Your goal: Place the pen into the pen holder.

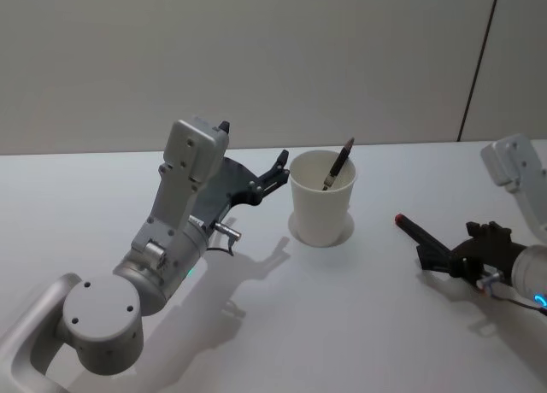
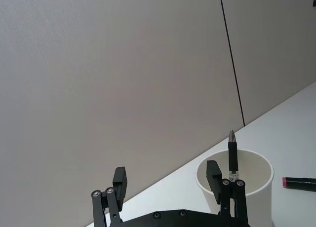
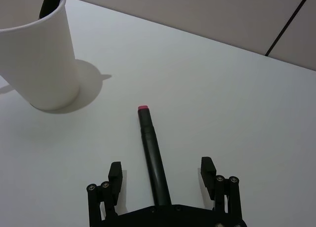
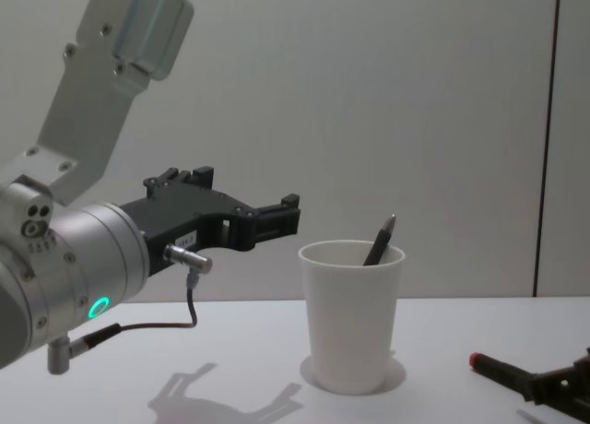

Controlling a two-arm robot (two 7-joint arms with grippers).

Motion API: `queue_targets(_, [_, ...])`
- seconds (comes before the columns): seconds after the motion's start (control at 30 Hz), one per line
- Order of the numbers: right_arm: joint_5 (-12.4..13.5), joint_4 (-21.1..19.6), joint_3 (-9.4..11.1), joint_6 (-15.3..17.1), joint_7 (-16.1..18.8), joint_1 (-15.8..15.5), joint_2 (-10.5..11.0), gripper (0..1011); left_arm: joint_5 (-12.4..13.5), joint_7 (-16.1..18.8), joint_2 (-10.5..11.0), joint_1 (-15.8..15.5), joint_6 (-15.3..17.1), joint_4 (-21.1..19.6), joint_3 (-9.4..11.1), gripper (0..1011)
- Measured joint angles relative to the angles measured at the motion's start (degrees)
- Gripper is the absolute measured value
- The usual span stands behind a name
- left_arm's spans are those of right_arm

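Note:
The pen holder (image 1: 322, 207), a white paper cup, stands upright at mid-table. A dark pen (image 1: 339, 164) leans inside it, tip above the rim (image 4: 380, 241). My left gripper (image 1: 275, 173) hovers open and empty just left of the cup's rim (image 2: 167, 180). A second black pen with a red end (image 1: 416, 231) lies on the table right of the cup. My right gripper (image 1: 440, 255) sits low over its rear half, open. In the right wrist view this pen (image 3: 150, 143) lies between the spread fingers (image 3: 115, 173) without touching them, and the cup (image 3: 42, 59) is beyond.
The white table (image 1: 359, 325) has open room in front of the cup and at the far left. A grey wall (image 1: 256, 60) rises behind the table's back edge. The left arm's cable (image 4: 189, 304) hangs over the table.

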Motion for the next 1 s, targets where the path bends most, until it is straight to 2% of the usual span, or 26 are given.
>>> queue_targets(1.0, [-1.82, 3.50, -1.15, -0.46, -1.94, 1.49, -2.81, 1002, 0.00, 0.00, 0.00, 0.00, 0.00, 0.00, 0.00, 1001])
